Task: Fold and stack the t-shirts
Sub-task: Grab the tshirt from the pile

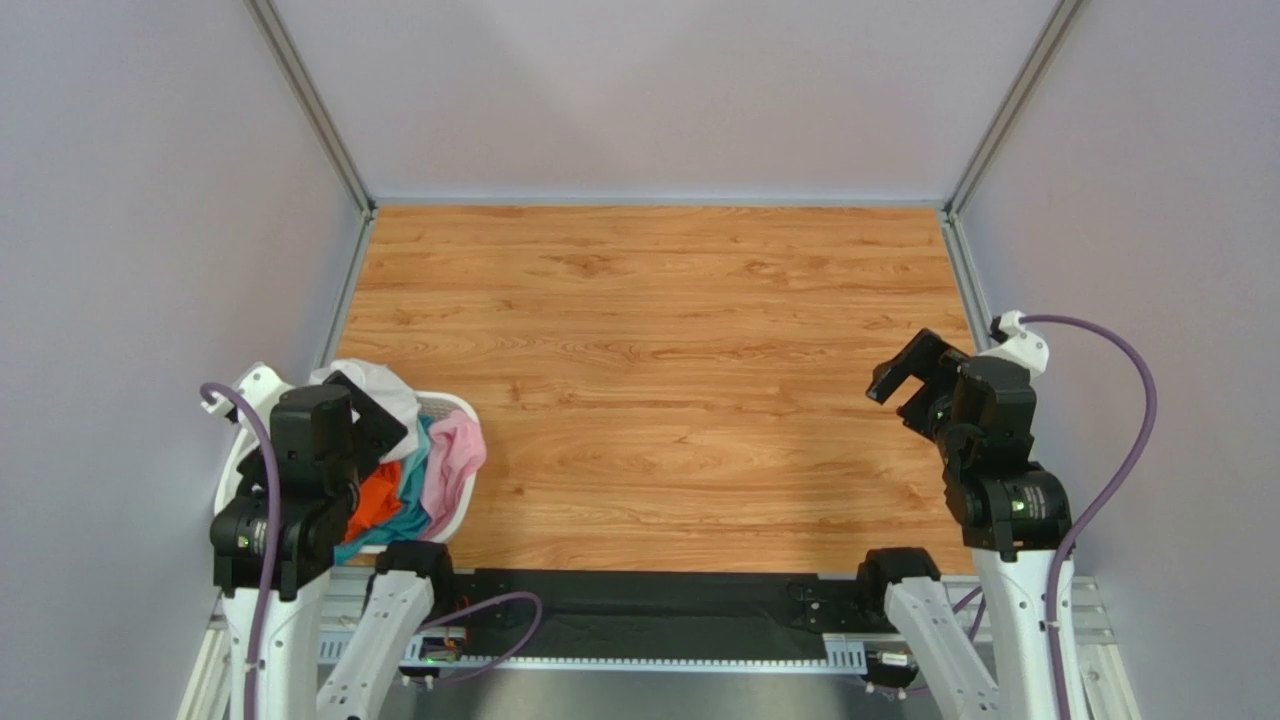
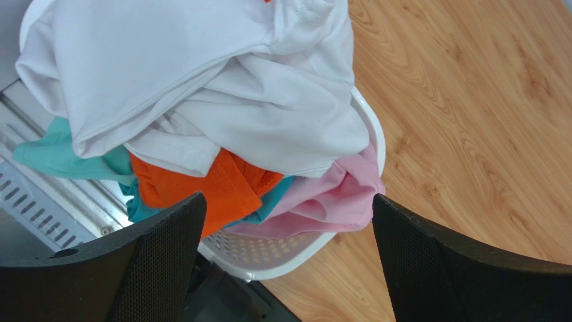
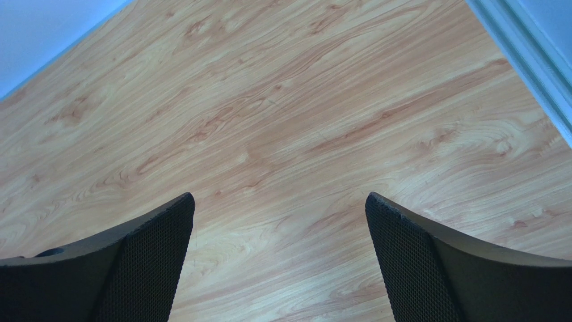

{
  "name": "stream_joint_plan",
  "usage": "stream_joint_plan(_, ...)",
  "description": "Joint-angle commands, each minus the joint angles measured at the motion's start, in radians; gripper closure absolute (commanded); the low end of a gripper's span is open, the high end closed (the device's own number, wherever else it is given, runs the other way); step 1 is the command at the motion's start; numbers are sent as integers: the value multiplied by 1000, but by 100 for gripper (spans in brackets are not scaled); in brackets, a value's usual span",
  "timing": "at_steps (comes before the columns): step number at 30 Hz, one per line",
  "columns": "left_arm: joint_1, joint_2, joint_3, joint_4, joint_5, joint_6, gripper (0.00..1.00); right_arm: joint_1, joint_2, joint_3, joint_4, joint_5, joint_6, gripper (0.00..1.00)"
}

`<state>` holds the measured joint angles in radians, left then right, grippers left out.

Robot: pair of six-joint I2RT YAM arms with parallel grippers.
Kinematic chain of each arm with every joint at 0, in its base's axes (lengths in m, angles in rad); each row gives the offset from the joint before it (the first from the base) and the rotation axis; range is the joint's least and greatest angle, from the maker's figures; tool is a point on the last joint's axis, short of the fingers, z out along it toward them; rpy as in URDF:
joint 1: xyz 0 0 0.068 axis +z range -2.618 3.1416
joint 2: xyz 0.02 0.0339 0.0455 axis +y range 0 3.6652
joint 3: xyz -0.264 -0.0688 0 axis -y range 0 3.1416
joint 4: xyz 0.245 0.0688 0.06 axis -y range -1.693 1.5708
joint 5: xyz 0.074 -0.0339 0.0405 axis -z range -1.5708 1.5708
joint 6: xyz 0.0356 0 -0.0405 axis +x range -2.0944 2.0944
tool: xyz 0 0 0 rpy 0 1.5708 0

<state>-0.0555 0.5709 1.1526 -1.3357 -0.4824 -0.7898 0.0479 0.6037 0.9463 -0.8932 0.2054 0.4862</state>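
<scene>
Your left hand: released, empty | crumpled white cloth t-shirt: directly ahead of it, topping the heap of orange, teal and pink t-shirts in the white perforated plastic basket | your right hand: released, well apart over the wood-grain counter | left hand is nearer, so reach with it.

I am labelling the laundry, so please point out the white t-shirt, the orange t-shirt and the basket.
white t-shirt point(image 2: 221, 87), left wrist view, on its crumpled middle.
orange t-shirt point(image 2: 208, 184), left wrist view, on the fold under the white t-shirt.
basket point(image 2: 268, 249), left wrist view, on its perforated near wall.
</scene>
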Motion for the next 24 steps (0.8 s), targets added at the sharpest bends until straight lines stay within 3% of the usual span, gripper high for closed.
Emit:
stream_joint_plan(1,8,63,-24,-75,-110,-92,0,-3,-39,-41,92,-136,-86,0)
stream_joint_plan(5,9,142,-24,-34,-134,-120,0,-5,-67,-89,154,-277,-149,0)
stream_joint_plan(12,40,262,-25,96,-88,-114,0,-3,-64,-87,125,-221,-110,0)
stream_joint_plan(18,132,388,-51,188,-49,-72,1,-3,-51,-90,129,-230,-112,0)
stream_joint_plan(23,223,464,-116,251,31,-51,12,-3,-41,-98,142,-224,-109,0)
stream_joint_plan(24,229,472,-122,257,39,-48,20,-5,-35,-98,140,-224,-107,0)
